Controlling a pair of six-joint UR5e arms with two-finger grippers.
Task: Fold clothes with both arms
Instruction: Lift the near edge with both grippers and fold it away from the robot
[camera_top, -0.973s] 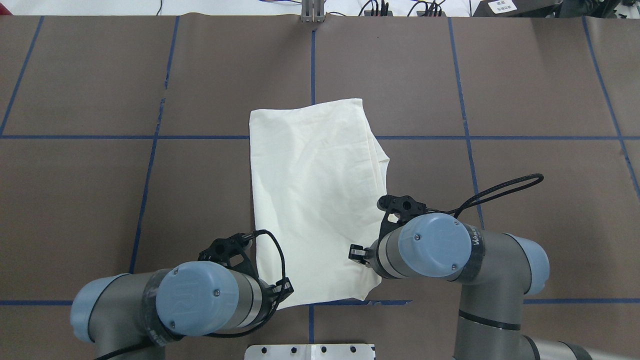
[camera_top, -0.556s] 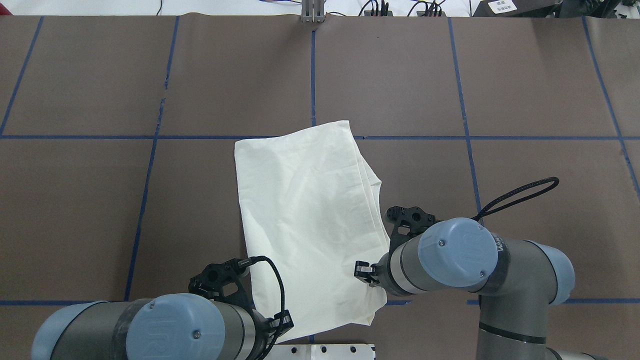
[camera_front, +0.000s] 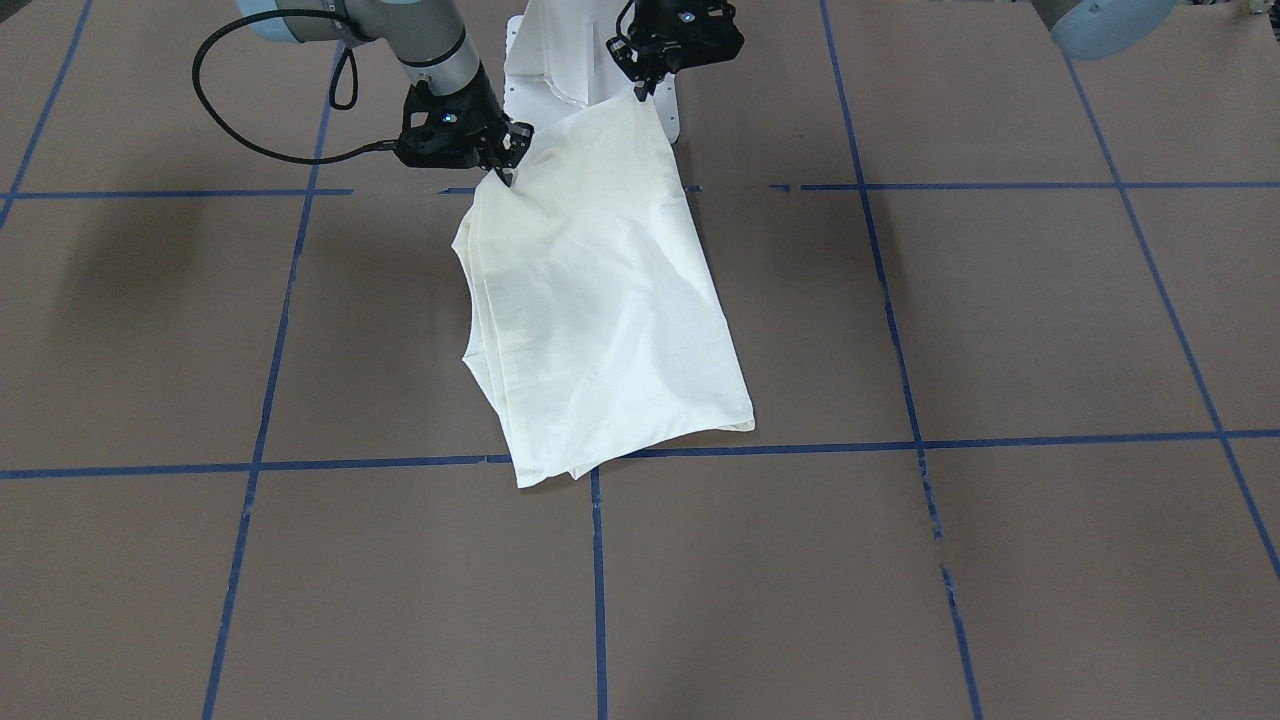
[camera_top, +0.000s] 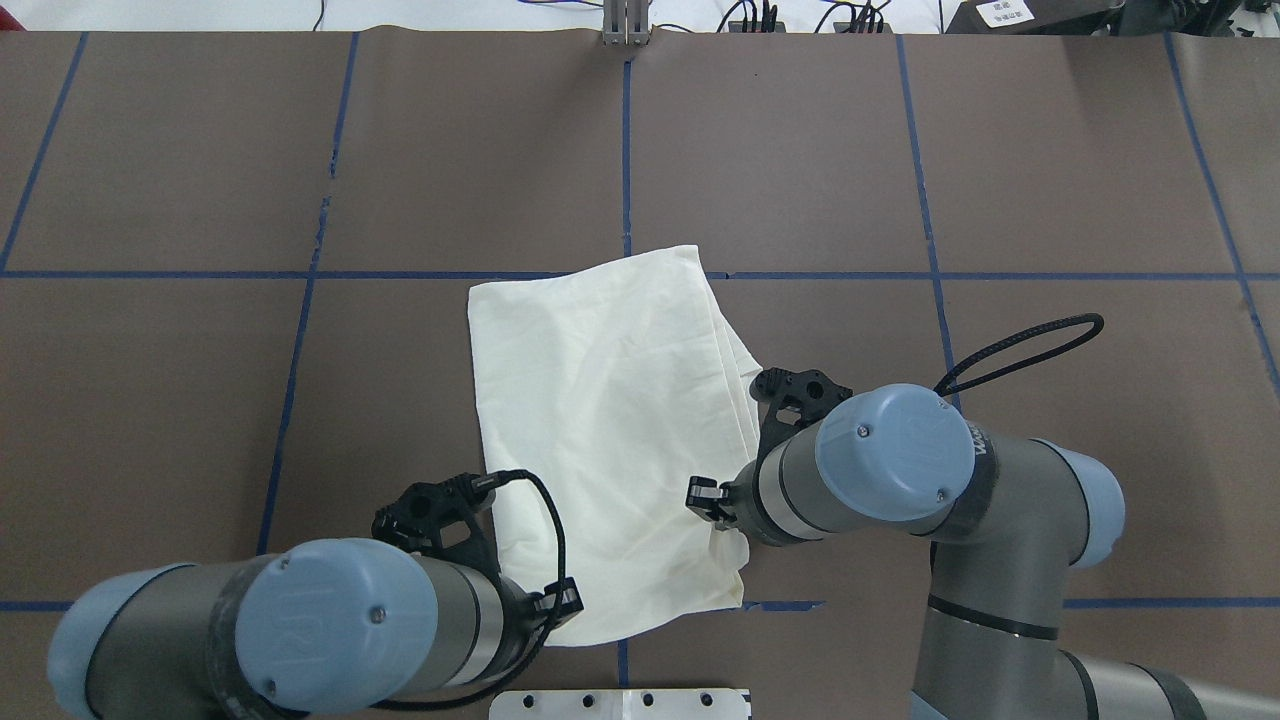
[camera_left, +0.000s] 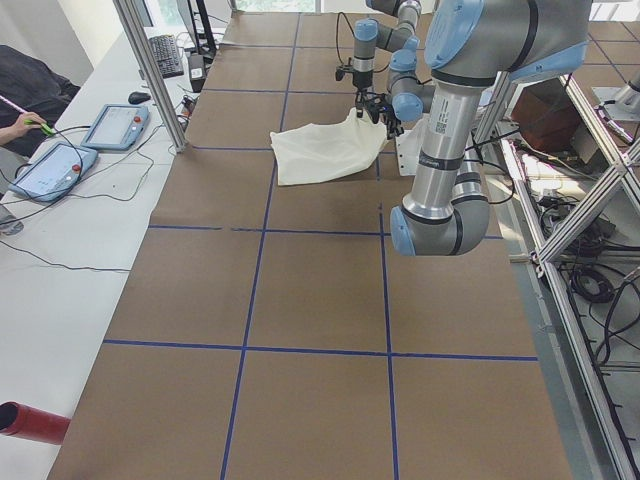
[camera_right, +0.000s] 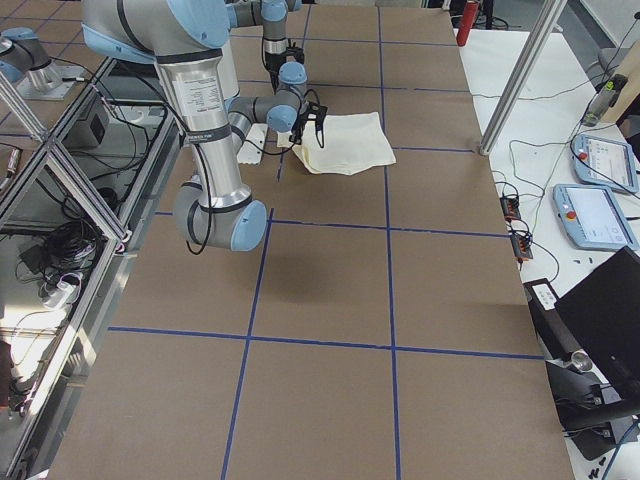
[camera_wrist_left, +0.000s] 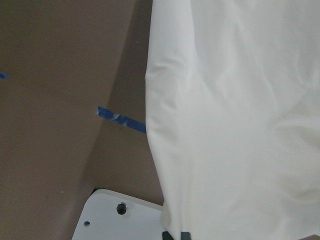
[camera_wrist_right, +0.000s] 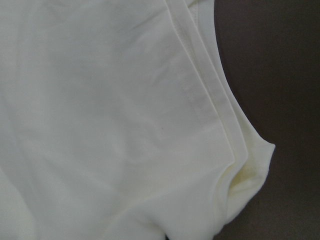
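At top centre of the front-facing view, your left gripper (camera_front: 641, 90) and right gripper (camera_front: 503, 172) each pinch a raised corner of the T-shirt (camera_front: 600, 320); its other end rests on the table (camera_front: 1000, 310). Uneven pulling could skew it, or the layers along its left edge may slip apart.

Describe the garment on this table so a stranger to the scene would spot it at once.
Start at the brown table marked by blue tape lines. Toward the robot's side of its middle lies a folded cream-white T-shirt, plain side up, near corners pinched by the left gripper and right gripper. Soft and pale, it stands out from the black grippers.
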